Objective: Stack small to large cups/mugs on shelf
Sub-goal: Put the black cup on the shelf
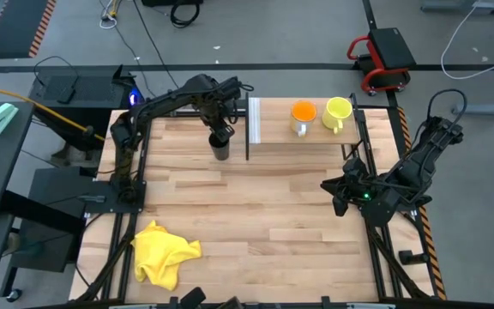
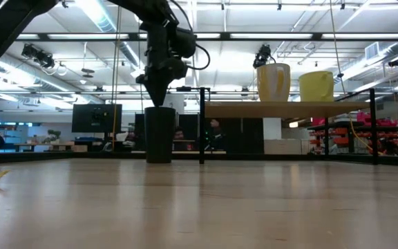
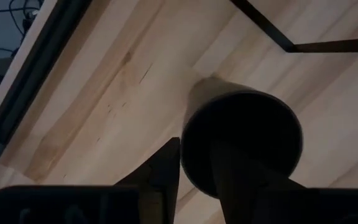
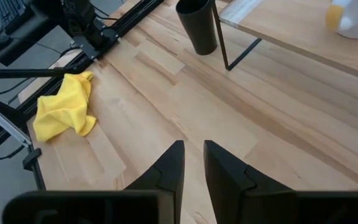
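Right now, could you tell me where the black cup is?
In the high view the black cup stands on the tabletop left of the shelf, under the left end effector.

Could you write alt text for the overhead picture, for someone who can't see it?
The left gripper reaches into a black cup on the table beside the shelf, which holds an orange cup and a yellow-green mug. The right gripper waits apart.

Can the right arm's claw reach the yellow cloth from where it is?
Probably yes. The right claw hangs above bare planks, and nothing stands between it and the yellow cloth. The cloth lies far across the table, so it might be a stretch.
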Robot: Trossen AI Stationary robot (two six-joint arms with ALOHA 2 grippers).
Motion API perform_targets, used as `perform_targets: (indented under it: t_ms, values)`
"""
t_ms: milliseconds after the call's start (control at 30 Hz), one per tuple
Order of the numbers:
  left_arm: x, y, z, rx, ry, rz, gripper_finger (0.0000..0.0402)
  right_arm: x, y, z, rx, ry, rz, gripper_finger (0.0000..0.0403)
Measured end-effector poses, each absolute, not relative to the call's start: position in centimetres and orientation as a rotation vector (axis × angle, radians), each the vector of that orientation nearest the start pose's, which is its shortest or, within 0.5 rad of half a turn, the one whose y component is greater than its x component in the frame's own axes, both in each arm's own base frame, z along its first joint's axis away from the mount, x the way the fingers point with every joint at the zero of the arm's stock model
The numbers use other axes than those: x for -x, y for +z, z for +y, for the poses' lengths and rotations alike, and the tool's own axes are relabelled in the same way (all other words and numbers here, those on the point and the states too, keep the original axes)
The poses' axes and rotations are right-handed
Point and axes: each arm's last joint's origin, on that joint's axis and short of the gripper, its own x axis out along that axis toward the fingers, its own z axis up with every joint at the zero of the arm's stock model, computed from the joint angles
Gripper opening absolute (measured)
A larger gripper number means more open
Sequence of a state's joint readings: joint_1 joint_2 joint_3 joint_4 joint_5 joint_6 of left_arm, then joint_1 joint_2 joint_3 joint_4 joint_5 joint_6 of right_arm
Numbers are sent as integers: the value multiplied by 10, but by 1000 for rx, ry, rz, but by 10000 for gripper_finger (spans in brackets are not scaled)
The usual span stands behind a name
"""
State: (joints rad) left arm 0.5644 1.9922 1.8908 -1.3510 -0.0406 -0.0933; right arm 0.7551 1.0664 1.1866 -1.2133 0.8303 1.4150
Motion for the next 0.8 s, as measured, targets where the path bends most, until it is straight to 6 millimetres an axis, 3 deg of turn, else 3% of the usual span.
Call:
perform_targets:
  t_ms: [500,800]
  values:
    - [-331,282,208,448,555,1397,99,-137,346,100,-566,-545,528,68]
    - [-326,249,206,476,551,1478,99,-137,346,100,-566,-545,528,68]
